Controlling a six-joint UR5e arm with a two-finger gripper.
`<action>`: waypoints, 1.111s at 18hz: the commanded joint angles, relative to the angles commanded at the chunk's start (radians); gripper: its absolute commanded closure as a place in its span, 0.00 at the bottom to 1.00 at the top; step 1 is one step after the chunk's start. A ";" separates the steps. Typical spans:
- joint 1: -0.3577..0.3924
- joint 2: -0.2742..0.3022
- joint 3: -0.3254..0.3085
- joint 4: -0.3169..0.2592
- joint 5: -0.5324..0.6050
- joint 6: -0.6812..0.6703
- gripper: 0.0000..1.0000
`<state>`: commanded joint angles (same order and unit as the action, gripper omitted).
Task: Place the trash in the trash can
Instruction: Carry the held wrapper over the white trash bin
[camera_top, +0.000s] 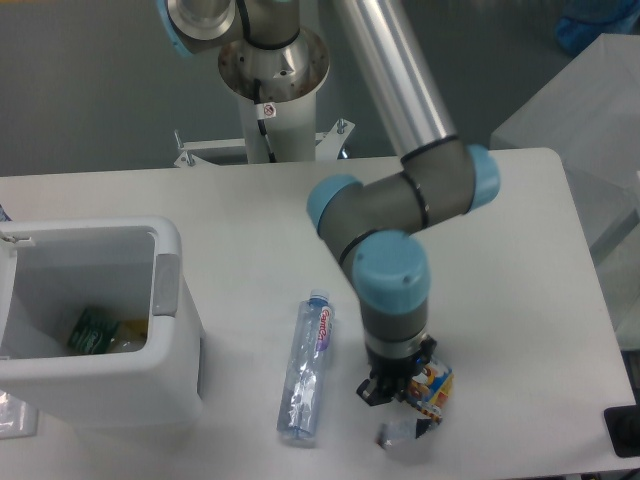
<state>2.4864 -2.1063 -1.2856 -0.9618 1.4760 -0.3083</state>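
The gripper (399, 392) points down at the table near its front edge, with the wrist housing directly above it and blocking most of the view of the fingers. Whether the fingers are spread or pressed together cannot be told from this angle. The blue snack packet (433, 386) hangs from the gripper, lifted off the table; its right portion with the yellow-orange edge shows past the wrist. The small silvery piece just in front of the gripper is the packet's own end, hanging in the air with it.

The crushed clear plastic bottle (308, 368) lies on its side to the left of the gripper, near but not touching it, with its cap end pointing away from the front edge.

The white trash can (172, 330) stands at the left side of the table (520, 260), well apart from the gripper, with the bottle between them. A grey tab sits on its right wall. Inside, a green item (92, 330) and something yellowish rest on the bottom.

Count: one gripper, one packet, one bottle, one trash can.
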 joint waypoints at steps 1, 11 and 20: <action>0.012 0.017 0.005 0.000 -0.038 -0.003 1.00; 0.011 0.224 0.037 0.021 -0.301 -0.011 1.00; -0.078 0.376 -0.009 0.021 -0.414 -0.046 1.00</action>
<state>2.4085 -1.7305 -1.2947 -0.9403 1.0616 -0.3543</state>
